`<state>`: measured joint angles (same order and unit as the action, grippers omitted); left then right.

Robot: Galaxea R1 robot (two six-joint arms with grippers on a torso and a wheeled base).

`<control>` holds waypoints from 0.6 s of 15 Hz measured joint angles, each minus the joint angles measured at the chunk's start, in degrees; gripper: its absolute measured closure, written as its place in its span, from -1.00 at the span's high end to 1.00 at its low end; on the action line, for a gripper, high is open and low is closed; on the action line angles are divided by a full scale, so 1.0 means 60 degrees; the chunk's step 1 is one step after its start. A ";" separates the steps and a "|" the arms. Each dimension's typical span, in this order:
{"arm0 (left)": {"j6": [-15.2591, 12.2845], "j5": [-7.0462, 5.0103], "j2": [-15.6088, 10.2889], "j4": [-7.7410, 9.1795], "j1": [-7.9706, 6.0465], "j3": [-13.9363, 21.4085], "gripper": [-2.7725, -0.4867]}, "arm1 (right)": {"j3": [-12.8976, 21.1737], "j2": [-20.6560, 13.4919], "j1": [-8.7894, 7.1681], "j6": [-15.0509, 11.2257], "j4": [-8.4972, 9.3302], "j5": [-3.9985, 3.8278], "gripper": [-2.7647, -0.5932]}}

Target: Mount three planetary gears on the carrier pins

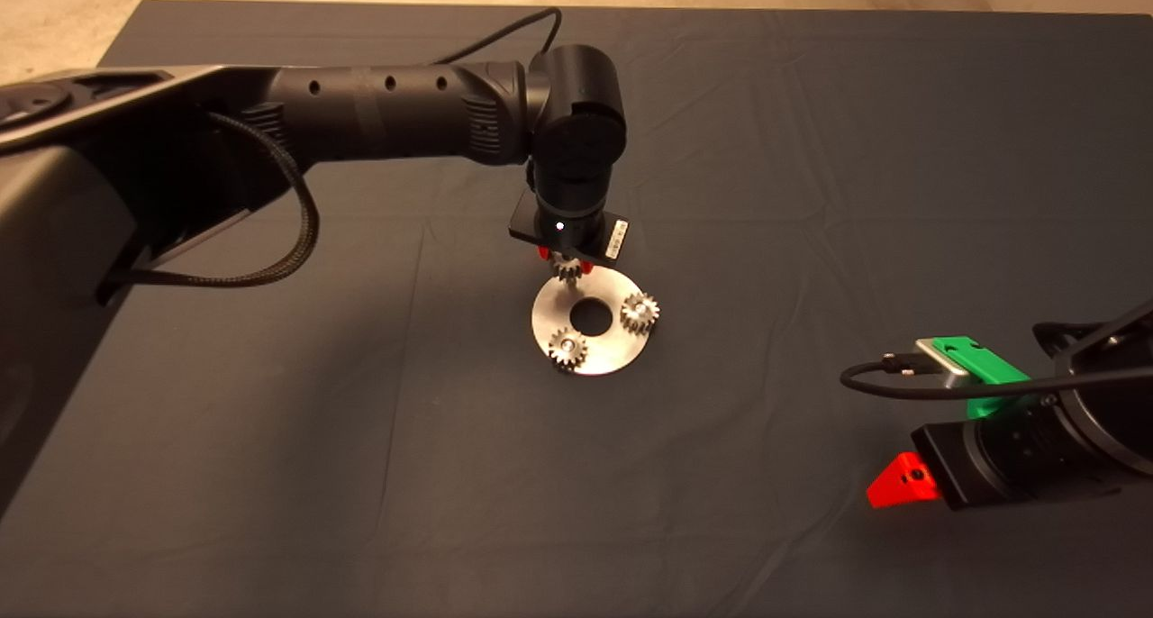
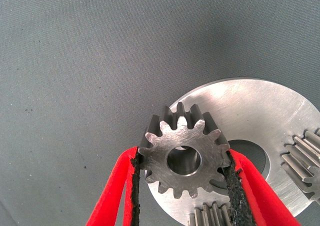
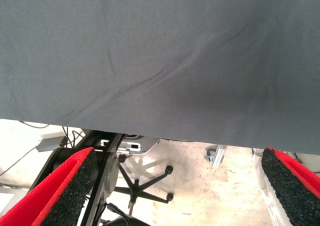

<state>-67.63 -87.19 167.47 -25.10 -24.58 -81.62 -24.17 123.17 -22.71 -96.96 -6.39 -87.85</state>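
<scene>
Left gripper [image 2: 182,186]: reaches in over the far edge of the carrier disc [image 1: 592,346], pointing straight down; closed on the third planetary gear [image 2: 183,158], one black pad [image 2: 132,186] against the teeth on each side.
Third planetary gear: clamped flat between the pads, centre hole facing up; sits above the far rim of the carrier disc, with a pale metal surface, likely a carrier pin [image 2: 186,158], showing through the bore; cannot tell whether it already rests on the disc or hangs just above it.
Carrier disc: shiny silver plate with a round centre hole, lying flat on the dark mat [image 1: 811,149] near the middle of the bench.
Seated planetary gears: one [image 1: 567,349] on the near-left part of the disc, one [image 1: 639,312] on its right part, each around a pin [image 1: 568,345] whose bright tip shows in the gear's centre; both apart from the held gear and from each other.
Right gripper [image 3: 175,186]: well apart from the disc, raised over the near-right edge of the mat, holding nothing; fingers [image 3: 65,186] spread wide.
Right wrist view: mat edge, and beyond it a pale floor with the wheeled base of a chair [image 3: 142,183] and some cables [image 3: 30,136].
</scene>
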 joint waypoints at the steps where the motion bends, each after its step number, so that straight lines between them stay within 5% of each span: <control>1: 0.0004 0.0000 0.0000 0.0000 0.0000 0.0000 -0.63 | 0.0000 0.0000 0.0000 0.0000 0.0000 0.0000 0.72; 9: 0.0118 0.0000 0.0000 -0.0039 0.0030 0.0000 -0.63 | 0.0000 0.0000 0.0000 0.0000 0.0000 -0.0003 0.72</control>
<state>-66.93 -87.19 167.47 -25.33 -24.39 -81.62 -24.17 123.17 -22.71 -96.96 -6.39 -87.87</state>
